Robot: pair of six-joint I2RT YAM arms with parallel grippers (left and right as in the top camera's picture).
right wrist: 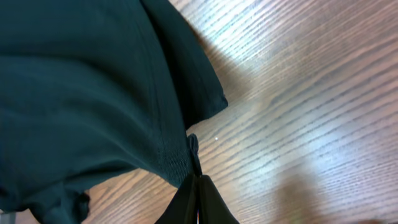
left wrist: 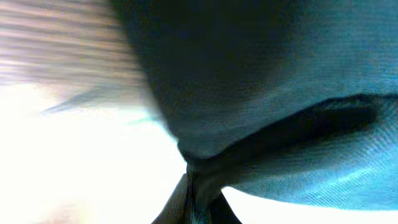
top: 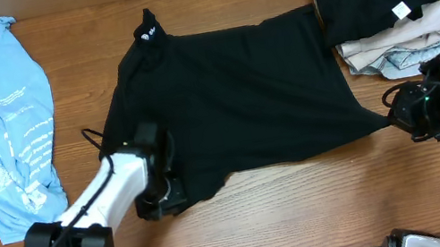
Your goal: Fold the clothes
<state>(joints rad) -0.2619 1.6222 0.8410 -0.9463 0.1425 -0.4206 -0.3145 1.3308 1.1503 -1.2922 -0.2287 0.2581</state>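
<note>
The large black T-shirt (top: 233, 94) lies spread flat across the middle of the wooden table (top: 290, 211), its collar tag toward the far edge. My left gripper (top: 167, 194) is at the shirt's near left corner. In the left wrist view the left gripper (left wrist: 198, 190) is shut on a pinch of black cloth (left wrist: 280, 74). My right gripper (top: 393, 116) is at the near right corner. The right wrist view shows the right gripper (right wrist: 198, 178) shut on the shirt's ribbed hem (right wrist: 177, 155). A light blue tee (top: 7, 125) with white print lies crumpled at the far left.
A stack of folded clothes (top: 387, 12), black on top of beige and grey, sits at the back right, close to the right arm. Bare wood (right wrist: 298, 112) lies along the front edge between the two arm bases.
</note>
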